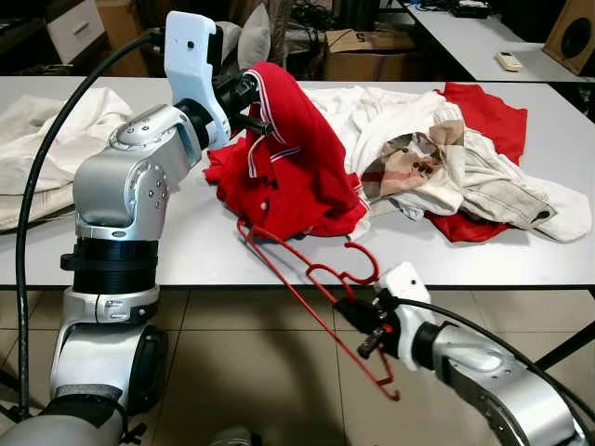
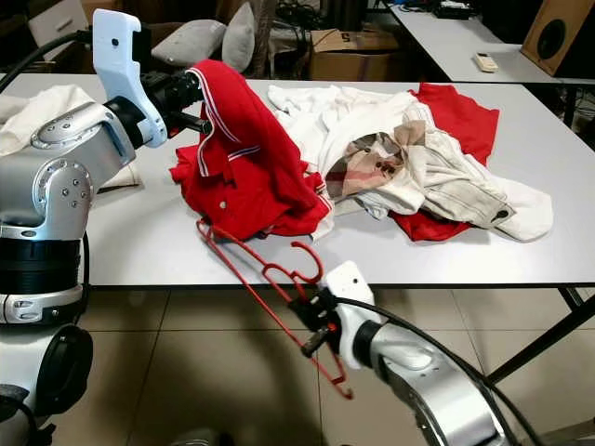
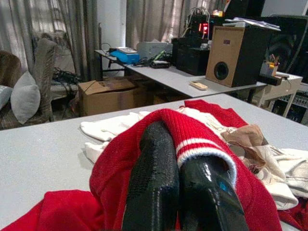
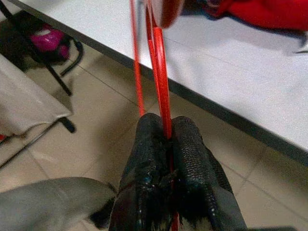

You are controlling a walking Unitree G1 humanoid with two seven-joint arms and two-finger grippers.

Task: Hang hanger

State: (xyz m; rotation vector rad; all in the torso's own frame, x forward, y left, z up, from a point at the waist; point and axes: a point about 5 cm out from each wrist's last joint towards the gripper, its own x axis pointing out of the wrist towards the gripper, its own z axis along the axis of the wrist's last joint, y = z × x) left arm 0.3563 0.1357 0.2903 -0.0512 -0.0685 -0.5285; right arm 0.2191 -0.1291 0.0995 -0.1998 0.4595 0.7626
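Observation:
A red polo shirt [image 1: 288, 158] with white-striped collar lies bunched on the white table [image 1: 186, 242]; its collar is lifted off the table by my left gripper [image 1: 256, 116], which is shut on it. In the left wrist view the black fingers [image 3: 159, 187] pinch the red collar's edge between them. A red wire hanger [image 1: 316, 297] slants from the table's front edge down toward the floor. My right gripper [image 1: 363, 321] is shut on the hanger's shoulder arm near the hook, in front of the table edge. The right wrist view has the hanger wire [image 4: 161, 82] pinched between the fingers [image 4: 144, 178].
A pile of white, beige and red clothes [image 1: 446, 167] covers the table's right half. More white cloth [image 1: 46, 139] lies at the left end. Cardboard boxes [image 1: 363, 51], a cushion and a second table [image 1: 483, 37] with a speaker stand behind. Tiled floor [image 1: 260, 372] lies below.

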